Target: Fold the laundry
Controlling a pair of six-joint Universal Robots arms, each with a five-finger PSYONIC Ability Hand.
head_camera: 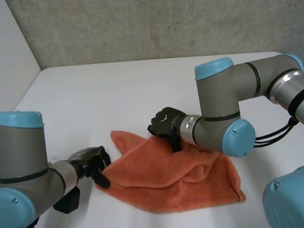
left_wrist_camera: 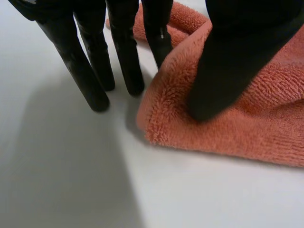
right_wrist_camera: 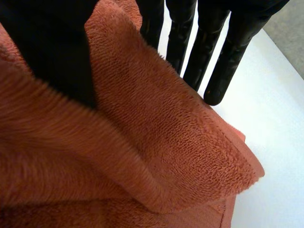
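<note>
An orange towel point(head_camera: 176, 179) lies crumpled on the white table point(head_camera: 115, 95), near its front edge. My left hand point(head_camera: 93, 164) is at the towel's left corner. In the left wrist view its straight fingers point(left_wrist_camera: 95, 71) stand on the table just off the corner of the towel point(left_wrist_camera: 247, 128), and its thumb point(left_wrist_camera: 223, 71) presses down on the cloth. My right hand point(head_camera: 165, 124) is at the towel's far edge. In the right wrist view a raised fold of the towel point(right_wrist_camera: 166, 142) stands between its thumb point(right_wrist_camera: 52, 47) and its straight fingers point(right_wrist_camera: 218, 57).
My right arm's wrist point(head_camera: 236, 134) hangs over the towel's right part. A grey wall point(head_camera: 162, 20) runs behind the table's far edge, and a white wall point(head_camera: 3, 50) stands at the left.
</note>
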